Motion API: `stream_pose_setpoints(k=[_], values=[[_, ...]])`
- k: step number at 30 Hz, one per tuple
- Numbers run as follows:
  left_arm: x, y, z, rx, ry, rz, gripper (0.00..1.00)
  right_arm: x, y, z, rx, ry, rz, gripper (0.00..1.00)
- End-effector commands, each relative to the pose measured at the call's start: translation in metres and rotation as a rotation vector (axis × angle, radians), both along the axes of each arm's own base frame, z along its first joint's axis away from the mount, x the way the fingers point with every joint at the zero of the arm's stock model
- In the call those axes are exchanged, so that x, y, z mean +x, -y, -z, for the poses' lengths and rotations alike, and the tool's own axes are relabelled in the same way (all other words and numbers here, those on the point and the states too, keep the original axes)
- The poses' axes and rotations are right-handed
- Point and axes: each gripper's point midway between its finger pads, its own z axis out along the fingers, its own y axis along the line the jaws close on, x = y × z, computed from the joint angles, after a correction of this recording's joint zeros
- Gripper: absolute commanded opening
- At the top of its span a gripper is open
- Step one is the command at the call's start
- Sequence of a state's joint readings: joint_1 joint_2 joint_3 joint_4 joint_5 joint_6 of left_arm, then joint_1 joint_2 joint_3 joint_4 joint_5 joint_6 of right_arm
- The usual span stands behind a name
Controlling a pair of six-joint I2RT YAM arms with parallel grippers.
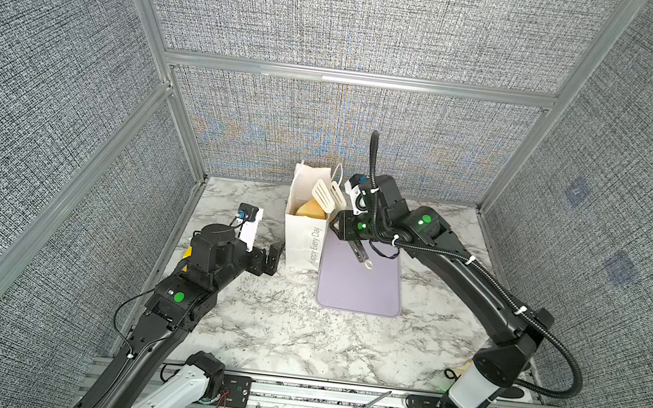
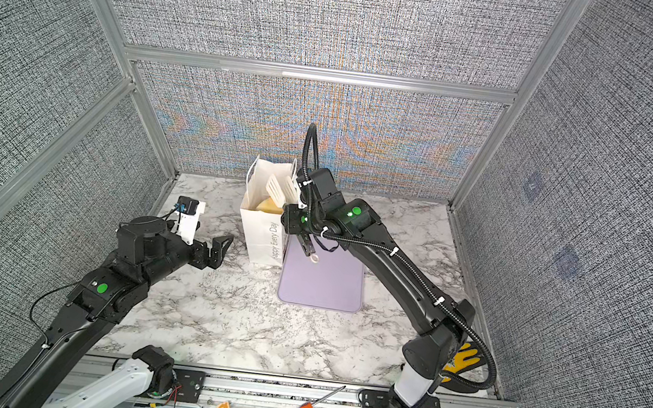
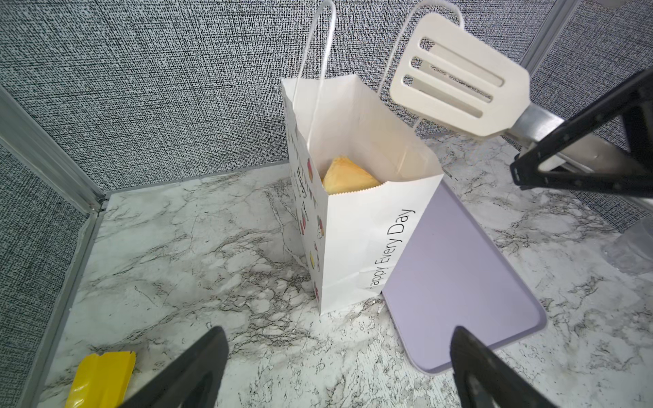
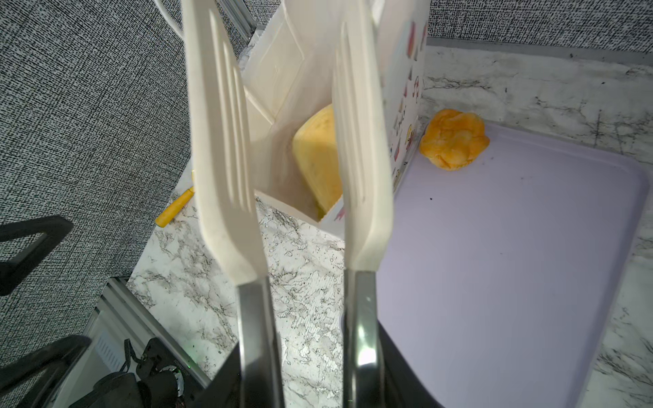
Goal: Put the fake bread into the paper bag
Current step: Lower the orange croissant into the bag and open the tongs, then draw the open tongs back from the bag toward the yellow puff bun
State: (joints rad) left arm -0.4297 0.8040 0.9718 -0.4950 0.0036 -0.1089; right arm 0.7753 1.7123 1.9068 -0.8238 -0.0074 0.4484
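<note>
Bagging partly done: at least one piece in, one out on the tray.

The paper bag [image 3: 360,240] stands upright on the marble table [image 3: 183,247], touching the lilac tray [image 4: 512,265]. Fake bread [image 3: 348,176] shows pale yellow inside, low in the bag; the count is hidden. The right gripper [image 1: 345,230] is clamped on the steel handles of white slotted tongs [image 3: 456,77], held over the bag mouth. The blades are spread with nothing between them, which reads as a drop just made. The left gripper [image 2: 219,248] hangs empty with jaws wide apart, near the bag but not touching it. One loose pastry [image 4: 454,139], orange-gold, lies at the tray's far corner, just beside the bag wall, and is seen only from the right wrist. Judged left to do: fetch that pastry and bag it. No other bread is visible on the table.
</note>
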Motion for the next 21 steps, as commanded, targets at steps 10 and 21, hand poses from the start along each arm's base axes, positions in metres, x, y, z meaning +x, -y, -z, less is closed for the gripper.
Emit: stream_pose_setpoints(k=[10,21], values=[[-0.002,0.003,-0.002,-0.016,0.001,0.019,0.99,-0.013,-0.002,-0.032,0.027,0.075,-0.048,0.44],[-0.007,0.016,0.001,-0.04,-0.019,0.091,0.99,-0.04,0.034,-0.039,-0.011,0.104,-0.024,0.44]])
